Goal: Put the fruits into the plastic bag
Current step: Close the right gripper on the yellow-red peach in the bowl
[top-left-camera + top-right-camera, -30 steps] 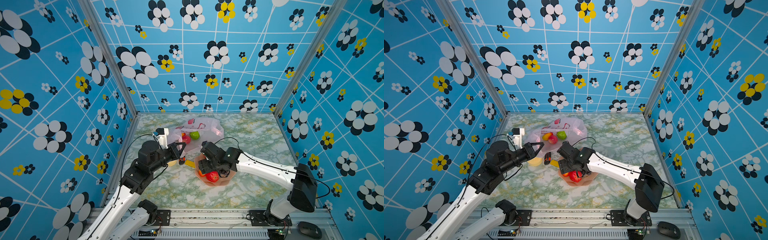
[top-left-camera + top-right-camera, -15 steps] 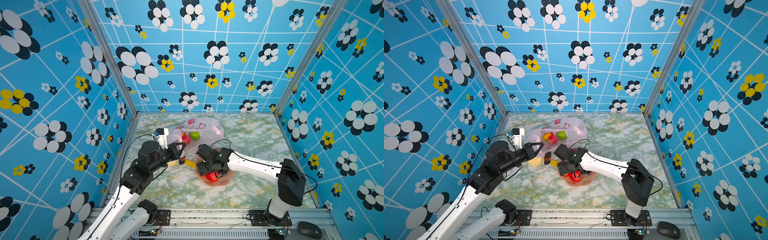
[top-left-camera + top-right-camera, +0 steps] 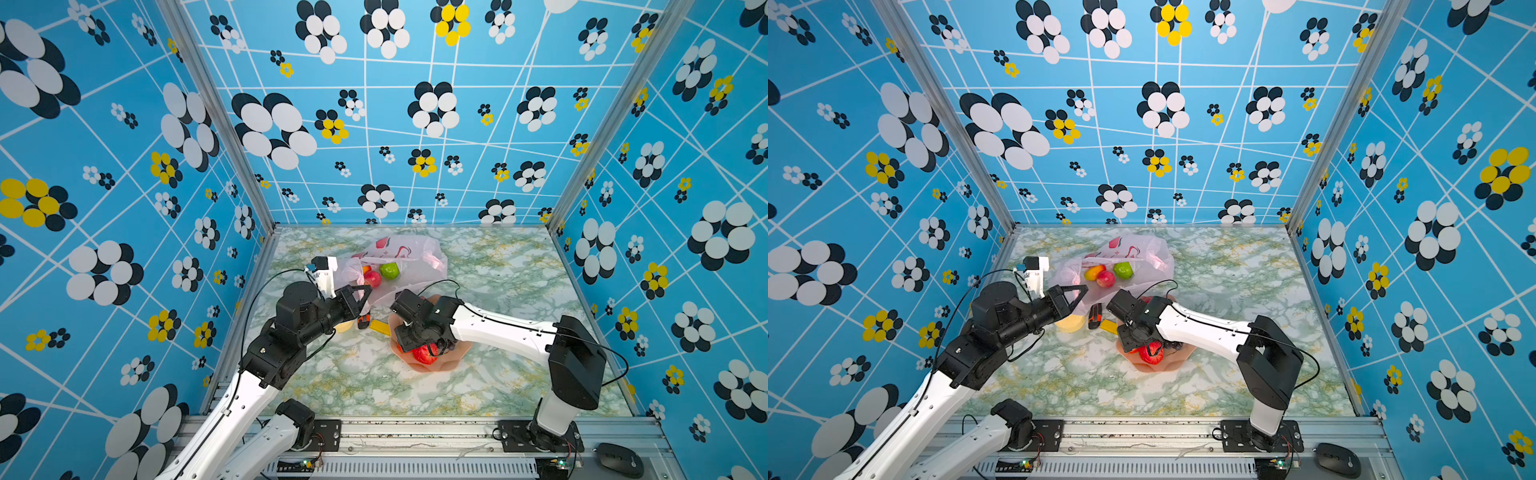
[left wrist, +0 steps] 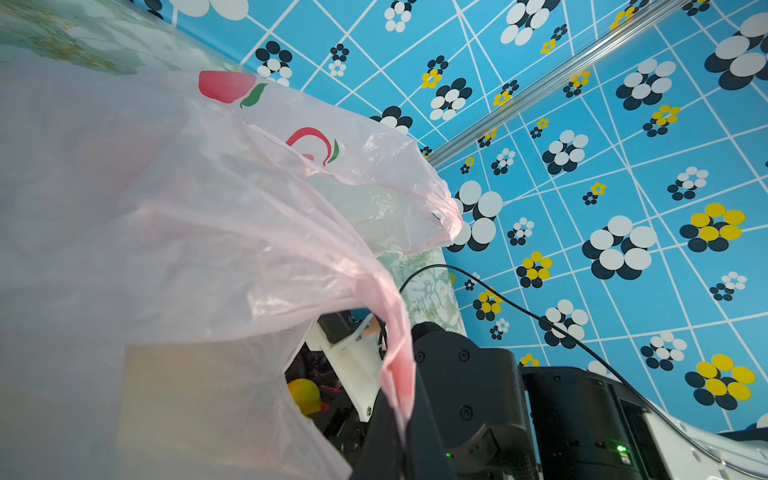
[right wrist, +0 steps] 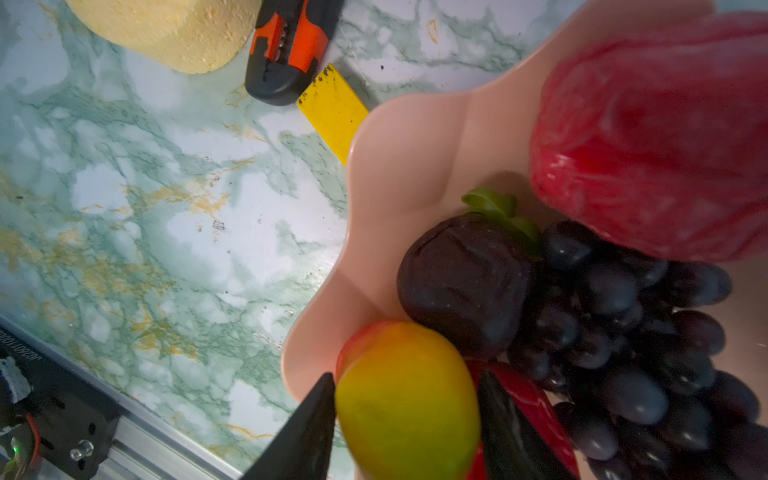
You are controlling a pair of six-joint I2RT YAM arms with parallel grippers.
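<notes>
The plastic bag (image 3: 399, 253) (image 3: 1142, 253) lies at the back of the table with a green fruit (image 3: 389, 270), a red apple (image 3: 372, 278) and a mango (image 3: 1094, 272) inside. My left gripper (image 3: 365, 291) (image 4: 401, 419) is shut on the bag's pink rim, holding the mouth up. My right gripper (image 3: 411, 340) (image 5: 406, 376) reaches down into the salmon bowl (image 3: 449, 361) (image 5: 407, 158), its fingers closing on both sides of a yellow-orange mango (image 5: 407, 399). A red pepper-like piece (image 5: 656, 137), a purple grape bunch (image 5: 623, 332) and a dark wrinkled fruit (image 5: 461, 282) share the bowl.
Between the arms lie a pale yellow disc (image 3: 1071, 323) (image 5: 174, 29), an orange-and-black tool (image 3: 1095, 316) (image 5: 291, 45) and a flat yellow piece (image 3: 1109, 327) (image 5: 332, 108). Patterned blue walls enclose three sides of the table. A metal rail runs along the front edge.
My right gripper has sunk into the bowl's left side and its jaws have narrowed around the mango. The left arm and the bag have stayed put.
</notes>
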